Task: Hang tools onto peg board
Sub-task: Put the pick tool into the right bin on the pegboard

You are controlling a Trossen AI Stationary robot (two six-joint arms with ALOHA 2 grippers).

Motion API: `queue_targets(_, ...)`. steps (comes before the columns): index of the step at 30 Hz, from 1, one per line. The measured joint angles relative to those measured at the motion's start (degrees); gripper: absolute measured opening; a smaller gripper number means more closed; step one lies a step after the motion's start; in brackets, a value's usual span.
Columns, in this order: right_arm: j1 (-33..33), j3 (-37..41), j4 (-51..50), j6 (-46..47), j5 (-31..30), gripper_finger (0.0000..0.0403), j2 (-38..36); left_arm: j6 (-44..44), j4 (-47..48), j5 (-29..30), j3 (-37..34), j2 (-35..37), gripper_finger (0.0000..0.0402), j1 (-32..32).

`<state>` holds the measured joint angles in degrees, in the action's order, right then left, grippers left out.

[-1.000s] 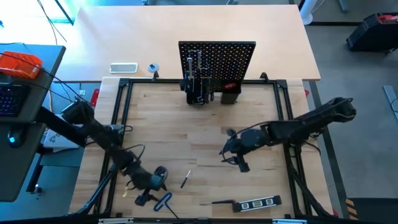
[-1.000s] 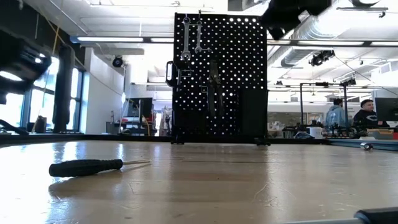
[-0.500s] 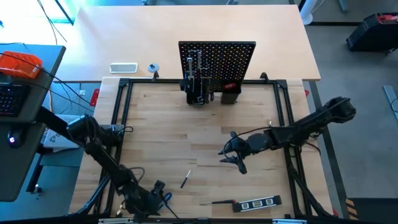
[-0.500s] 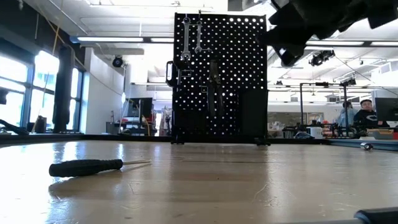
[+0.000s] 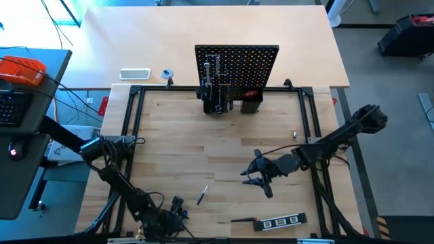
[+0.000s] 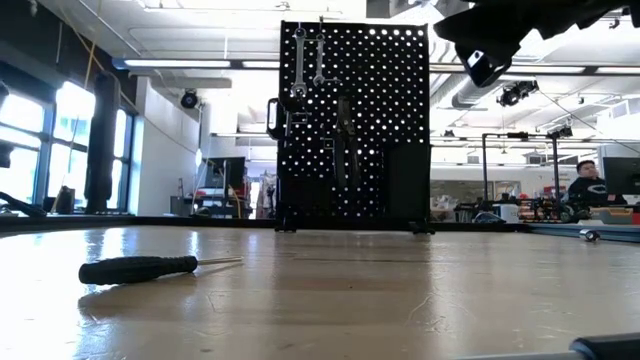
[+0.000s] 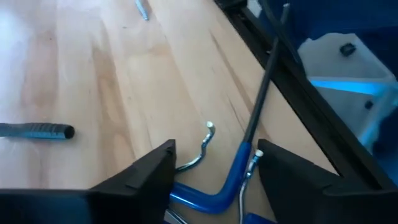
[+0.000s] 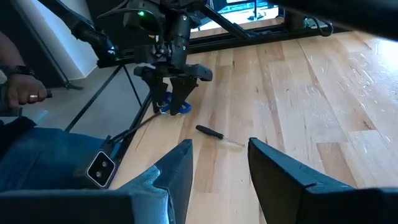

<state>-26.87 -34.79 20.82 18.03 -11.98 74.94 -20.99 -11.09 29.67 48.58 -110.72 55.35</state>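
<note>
The left pincer (image 5: 178,211) hangs at the table's (image 5: 224,135) 7 o'clock corner, fingers spread astride the blue hex key (image 7: 217,193), not pinching it. The right pincer (image 5: 252,177), spread and empty, hovers near the table's middle. A screwdriver (image 5: 202,195) lies between them; the level (image 5: 279,221) lies at 5 o'clock. The peg board (image 5: 237,64) stands at 12 o'clock.
</note>
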Motion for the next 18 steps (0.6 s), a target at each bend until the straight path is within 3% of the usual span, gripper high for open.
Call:
queue_targets(4,-0.6,0.0,-0.1,-0.4,-1.1,0.0149,0.0,-0.4,4.9,5.0,0.0,0.2,0.0152,-0.6)
queue_targets(12,-0.6,-0.1,0.0,-2.7,-2.6,0.0149,0.0,4.2,10.0,7.3,-0.6,0.3,0.0030,-7.7)
queue_targets(18,-0.6,-0.1,-0.5,-3.1,-4.5,0.0149,0.0,14.7,6.4,5.1,-0.8,0.2,0.0020,-15.5)
